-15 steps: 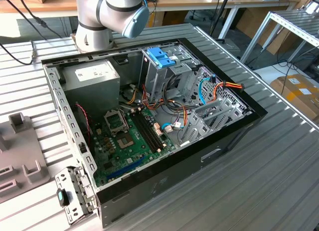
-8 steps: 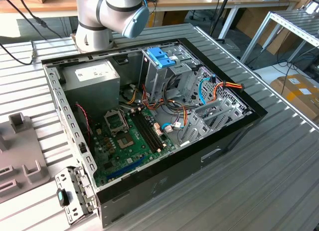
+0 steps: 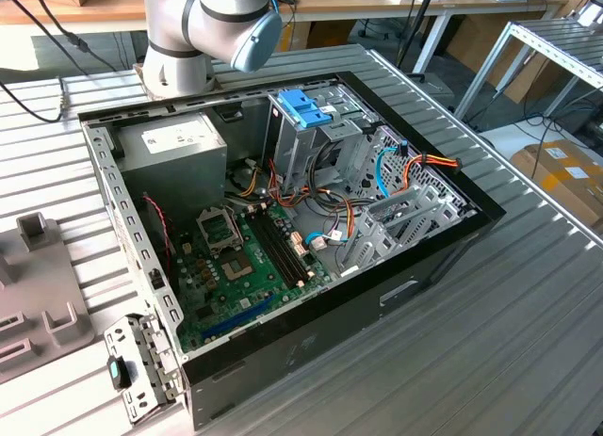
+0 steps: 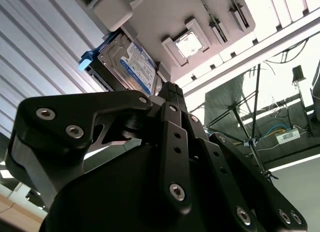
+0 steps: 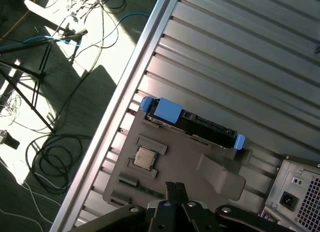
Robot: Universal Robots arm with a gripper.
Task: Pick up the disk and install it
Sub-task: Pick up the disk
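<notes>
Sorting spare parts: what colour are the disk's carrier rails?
Blue, on the disk; clearest in first wrist view.

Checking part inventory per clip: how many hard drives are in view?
1. The flat silver-grey hard drive with a white label and blue plastic rails sits in the grey holder plate on the ribbed metal table. Others may be hidden inside the open computer case.

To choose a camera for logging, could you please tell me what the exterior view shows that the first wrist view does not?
Exterior view: the arm, and inside the open computer case the circuit board and power-supply box. First wrist view: the disk in a grey holder, a chip beside it, the gripper, and cables on the floor. Both: the ribbed table, the grey holder and the computer case.
</notes>
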